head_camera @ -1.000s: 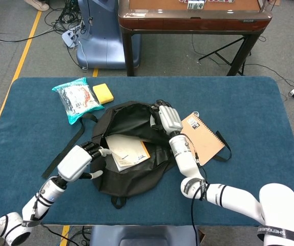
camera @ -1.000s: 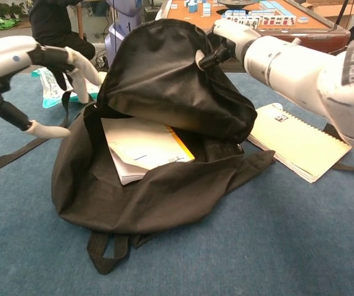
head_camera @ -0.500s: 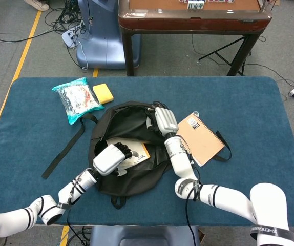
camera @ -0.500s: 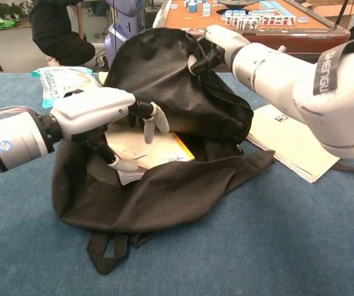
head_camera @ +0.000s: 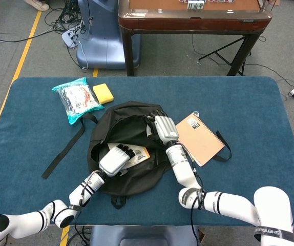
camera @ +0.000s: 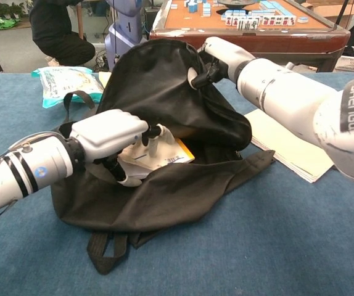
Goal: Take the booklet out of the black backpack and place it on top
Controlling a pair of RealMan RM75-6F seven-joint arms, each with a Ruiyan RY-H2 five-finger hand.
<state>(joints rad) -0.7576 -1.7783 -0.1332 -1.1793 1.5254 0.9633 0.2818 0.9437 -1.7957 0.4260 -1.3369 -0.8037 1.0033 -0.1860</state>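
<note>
White and grey, the left hand [camera: 112, 132] is reaching into the mouth of the black backpack [camera: 158, 191], its fingers [camera: 154, 137] curling down onto the booklet [camera: 158, 154] lying inside; whether they are actually clamping it or only resting on its cover, I cannot tell. Directly beneath that hand the booklet is sitting flat in the opening, its orange-edged corner poking out toward the right hand. Up and across from it, the right hand [camera: 217, 55] is pinching the backpack's upper flap and holding it lifted, keeping the mouth open.

The booklet is looking thin, light and bendy, with a smooth cover likely to slide under the fingertips, so pinching its exposed near edge between thumb and fingers seems the surest hold. The fabric is soft and may sag onto it.

Beyond the right hand, a spiral notebook [head_camera: 203, 138] is lying on the blue surface [head_camera: 249, 113]; far beyond the left, a snack packet [head_camera: 76, 98] and yellow sponge [head_camera: 103, 93].
</note>
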